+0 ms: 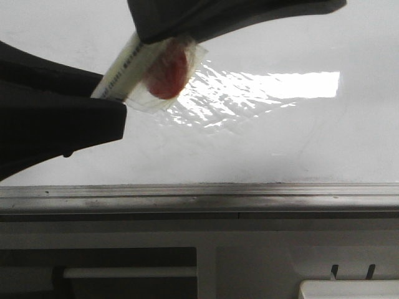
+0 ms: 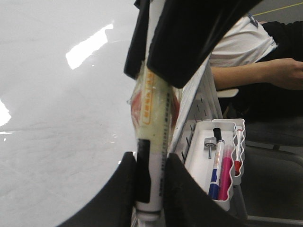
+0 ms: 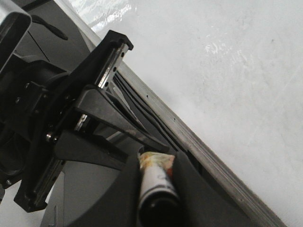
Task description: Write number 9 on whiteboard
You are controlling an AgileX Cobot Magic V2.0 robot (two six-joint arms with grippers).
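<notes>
Both your left gripper (image 2: pixel 150 158) and right gripper (image 3: pixel 156 161) are clamped on the taped marker (image 2: pixel 154 109) above the whiteboard (image 1: pixel 249 149), which shows no number 9 yet, so if you're uncapping, pull straight along the barrel, no twisting.

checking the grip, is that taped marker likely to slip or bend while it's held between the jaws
Probably stiff: the marker runs straight between both sets of jaws, no sag. The loose, glossy clear tape around its barrel may make it slippery. It looks slim and light, and round enough to twist in a grip.
</notes>
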